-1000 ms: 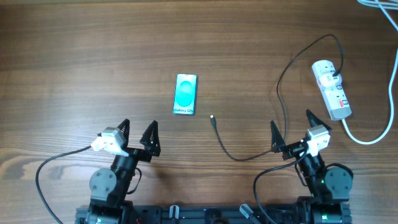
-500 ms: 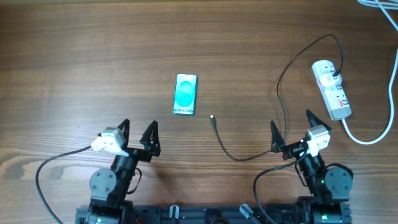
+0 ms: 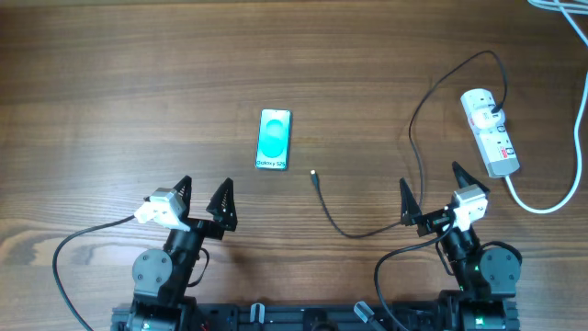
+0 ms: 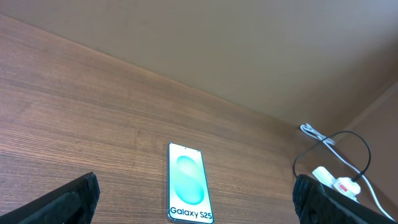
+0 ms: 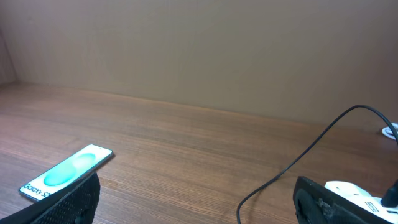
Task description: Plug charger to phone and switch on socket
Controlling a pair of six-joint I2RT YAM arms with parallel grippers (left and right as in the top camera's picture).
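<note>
Wooden table (image 3: 138, 74); no step is begun. Left tool (image 3: 204, 184) at 7 o'clock and right tool (image 3: 429, 176) at 5 are spread wide, empty. Phone (image 3: 275, 140) lies central, charger (image 3: 316, 178) tip at its 4 o'clock, socket (image 3: 490, 132) at 2. Next, a fine pinch on the tip is needed.

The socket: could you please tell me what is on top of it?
A black plug sits in the socket, the charger trailing from it; its pins are hidden.
</note>
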